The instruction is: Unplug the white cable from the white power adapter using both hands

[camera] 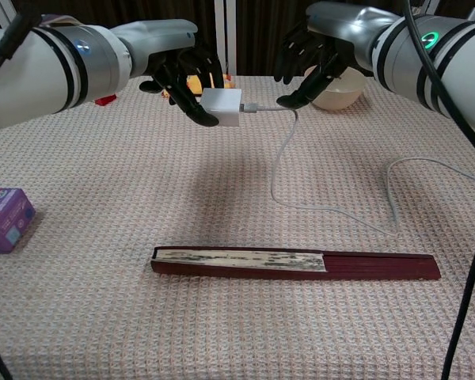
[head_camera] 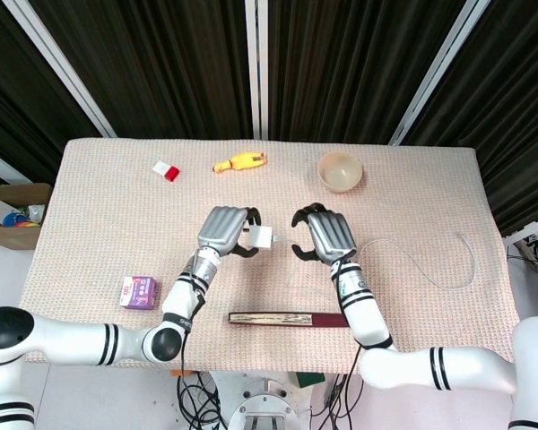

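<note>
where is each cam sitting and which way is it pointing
Head view: sits high above the robot's side of the table, looking steeply down; both forearms, the left hand and the right hand show.
Chest view: sits low at the table's near edge, facing forward and tilted down across it toward the dark curtain; both forearms enter from the upper corners.
Shared: both hands, the white power adapter held by the left hand, the white cable, bowl, closed fan, purple box.
</note>
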Controlling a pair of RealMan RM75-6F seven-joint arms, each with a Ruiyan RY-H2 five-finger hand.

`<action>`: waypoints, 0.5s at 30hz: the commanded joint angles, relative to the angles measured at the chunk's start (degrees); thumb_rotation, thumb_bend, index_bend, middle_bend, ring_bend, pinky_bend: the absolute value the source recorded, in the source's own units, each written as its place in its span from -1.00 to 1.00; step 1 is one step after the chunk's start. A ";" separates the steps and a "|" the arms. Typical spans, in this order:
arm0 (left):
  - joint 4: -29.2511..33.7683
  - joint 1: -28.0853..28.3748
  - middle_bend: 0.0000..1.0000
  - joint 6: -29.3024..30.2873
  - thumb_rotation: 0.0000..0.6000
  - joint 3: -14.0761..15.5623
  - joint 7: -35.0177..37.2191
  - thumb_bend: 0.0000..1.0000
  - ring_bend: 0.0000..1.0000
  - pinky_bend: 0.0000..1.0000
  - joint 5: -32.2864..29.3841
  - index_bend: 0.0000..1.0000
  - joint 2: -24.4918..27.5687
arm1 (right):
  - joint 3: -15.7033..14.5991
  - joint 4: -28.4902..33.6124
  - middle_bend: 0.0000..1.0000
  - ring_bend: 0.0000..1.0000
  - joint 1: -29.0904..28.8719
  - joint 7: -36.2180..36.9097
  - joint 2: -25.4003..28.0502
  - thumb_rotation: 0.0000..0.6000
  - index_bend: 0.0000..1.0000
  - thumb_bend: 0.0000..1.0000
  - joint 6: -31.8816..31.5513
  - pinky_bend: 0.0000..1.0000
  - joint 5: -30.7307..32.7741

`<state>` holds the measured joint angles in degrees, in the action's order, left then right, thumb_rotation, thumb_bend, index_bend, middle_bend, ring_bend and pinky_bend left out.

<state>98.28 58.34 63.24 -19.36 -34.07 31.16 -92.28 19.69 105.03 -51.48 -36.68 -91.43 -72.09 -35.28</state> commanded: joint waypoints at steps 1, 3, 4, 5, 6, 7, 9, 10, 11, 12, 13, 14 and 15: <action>-0.19 0.62 0.05 0.47 0.98 -0.25 -0.62 -0.38 0.39 0.83 -0.66 0.13 -0.45 | 0.57 -1.39 -0.24 -0.62 -1.09 -1.00 -1.48 1.00 -0.03 -0.50 -0.33 -0.17 1.36; -0.26 1.07 0.05 0.72 0.97 -0.40 -1.11 -0.38 0.39 0.83 -1.34 0.13 -0.67 | 0.68 -2.15 -0.24 -0.62 -1.64 -1.43 -2.33 1.00 -0.02 -0.51 -0.27 -0.17 1.92; -0.30 1.22 0.05 0.75 0.97 -0.50 -1.19 -0.38 0.39 0.83 -1.67 0.13 -0.74 | 0.72 -2.46 -0.24 -0.62 -1.82 -1.51 -2.68 1.00 -0.01 -0.51 -0.21 -0.17 2.08; -0.33 1.41 0.05 0.87 0.97 -0.62 -1.31 -0.38 0.39 0.83 -1.99 0.13 -0.83 | 0.72 -2.85 -0.23 -0.62 -2.03 -1.55 -3.09 1.00 -0.01 -0.51 -0.06 -0.17 2.28; -0.35 1.53 0.05 0.96 0.97 -0.69 -1.37 -0.38 0.38 0.83 -2.13 0.13 -0.87 | 0.75 -3.13 -0.23 -0.62 -2.14 -1.56 -3.40 1.00 0.00 -0.50 -0.03 -0.17 2.45; -0.36 1.63 0.05 1.03 0.97 -0.72 -1.43 -0.38 0.38 0.83 -2.26 0.13 -0.92 | 0.78 -3.44 -0.23 -0.62 -2.25 -1.51 -3.69 1.00 0.01 -0.50 0.01 -0.17 2.51; -0.41 1.83 0.05 1.19 0.97 -0.69 -1.53 -0.38 0.39 0.83 -2.34 0.13 -1.02 | 0.84 -3.99 -0.22 -0.62 -2.36 -1.23 -4.24 1.00 0.03 -0.49 0.15 -0.17 2.63; -0.34 1.88 0.05 1.26 0.97 -0.69 -1.54 -0.38 0.39 0.83 -2.35 0.13 -1.02 | 0.88 -4.21 -0.22 -0.61 -2.39 -1.11 -4.43 1.00 0.05 -0.47 0.16 -0.17 2.64; -0.26 1.94 0.05 1.32 0.97 -0.68 -1.54 -0.38 0.39 0.83 -2.35 0.13 -1.01 | 0.91 -4.48 -0.22 -0.61 -2.42 -0.97 -4.64 1.00 0.06 -0.45 0.24 -0.17 2.66; -0.20 1.98 0.05 1.37 0.97 -0.65 -1.56 -0.38 0.39 0.83 -2.34 0.13 -0.98 | 0.95 -4.64 -0.21 -0.61 -2.43 -0.83 -4.75 1.00 0.07 -0.43 0.37 -0.17 2.73; -0.15 2.02 0.05 1.46 0.96 -0.63 -1.59 -0.38 0.39 0.83 -2.32 0.13 -0.96 | 1.01 -4.78 -0.21 -0.61 -2.44 -0.70 -4.86 1.00 0.08 -0.42 0.48 -0.17 2.82; -0.07 2.09 0.05 1.53 0.96 -0.57 -1.65 -0.38 0.39 0.83 -2.25 0.13 -0.92 | 1.08 -4.91 -0.21 -0.61 -2.48 -0.59 -4.94 1.00 0.08 -0.41 0.65 -0.17 2.91; -0.02 2.12 0.05 1.57 0.96 -0.55 -1.64 -0.38 0.39 0.83 -2.22 0.13 -0.91 | 1.12 -4.99 -0.21 -0.61 -2.50 -0.56 -4.99 1.00 0.08 -0.40 0.71 -0.17 2.97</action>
<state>98.23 60.44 64.79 -19.93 -35.71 28.92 -93.21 20.79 100.05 -53.97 -37.26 -96.42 -71.40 -32.33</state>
